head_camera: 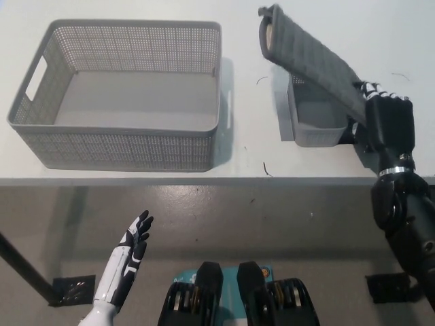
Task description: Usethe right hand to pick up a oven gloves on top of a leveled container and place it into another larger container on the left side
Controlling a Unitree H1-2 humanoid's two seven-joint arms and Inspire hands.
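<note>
A grey quilted oven glove (309, 61) hangs tilted in the air, its cuff end up at the top middle. My black right hand (387, 122) is shut on the glove's lower right end, at the right of the white table. Below the glove sits the small grey container (316, 125), now uncovered. The larger grey mesh basket (122, 146) stands to the left, with nothing in it. My white left hand (132, 244) rests open below the table's front edge, at the lower left.
The white table (245, 166) ends in a front edge across the middle of the picture, with grey floor below. A small dark thread lies near that edge, between the basket and the small container.
</note>
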